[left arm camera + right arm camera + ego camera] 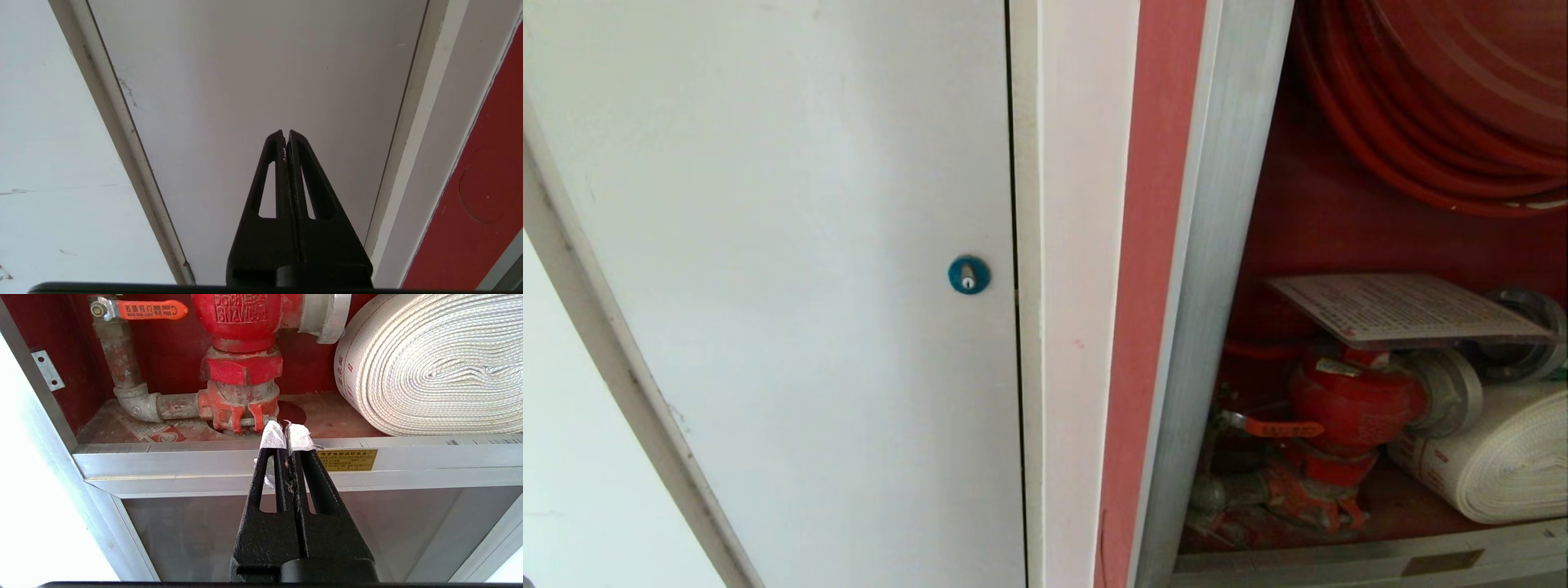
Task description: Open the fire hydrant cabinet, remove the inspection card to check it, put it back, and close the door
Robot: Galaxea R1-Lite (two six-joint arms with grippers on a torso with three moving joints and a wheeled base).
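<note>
Head view first: the fire hydrant cabinet (1225,245) stands open on the right side of the frame, and the door itself isn't in this shot at all, so I can't say how far it has swung. The inspection card (1401,309) lies flat on top of the red hydrant valve (1352,404), printed side up, with the hose reel (1445,98) above it and the white rolled hose (1494,457) just beside the valve. My guess is the card sits there simply because the valve top is the one handy ledge inside. To the left is the plain white panel door (768,269) with its blue round lock (969,274), which isn't part of the job. Neither arm shows here.

Left wrist view: the left gripper (286,132) is pinched fully closed on nothing and points at that white panel. It looks parked to me.

Right wrist view: the right gripper (286,430) is also closed tight and empty, its taped tips hanging in front of the cabinet's lower aluminium rail (204,461), near the small brass nameplate (347,459). Whether the tips actually touch the rail is hard to tell from this angle. Beyond them you see the valve base, the orange-handled ball valve (151,309) and the hose roll. The card is out of this shot, higher up.
</note>
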